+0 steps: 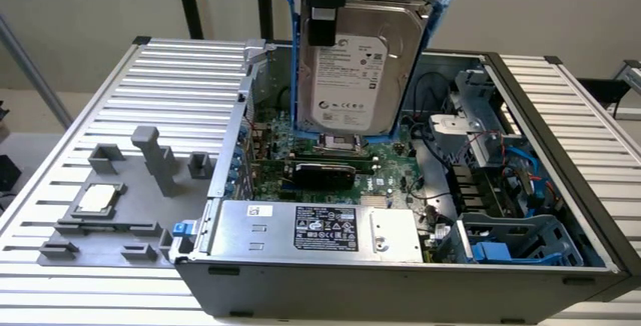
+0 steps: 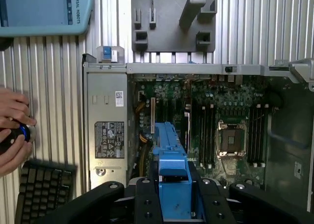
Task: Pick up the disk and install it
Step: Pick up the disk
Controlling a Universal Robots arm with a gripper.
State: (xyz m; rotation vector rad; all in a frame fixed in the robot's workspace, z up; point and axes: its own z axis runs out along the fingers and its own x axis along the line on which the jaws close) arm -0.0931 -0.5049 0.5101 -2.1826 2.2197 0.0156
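1. Ribbed metal table [image 1: 180,70] carries an open computer case [image 1: 401,281]; the disk [image 1: 356,78] hangs upright above its motherboard [image 1: 386,168].
2. Gripper [image 2: 174,189] is clamped on the disk's blue carrier edge.
3. A slip there would drop it onto the bare CPU socket [image 2: 231,138].
4. Loose cables [image 1: 431,86] near what may be the drive cage [image 1: 516,239] could snag the carrier.

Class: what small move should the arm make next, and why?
Probably a shift toward the exterior view's right: the black gripper holds the silver-grey metal disk in its blue carrier above the green motherboard, away from the blue-grey plastic cage.
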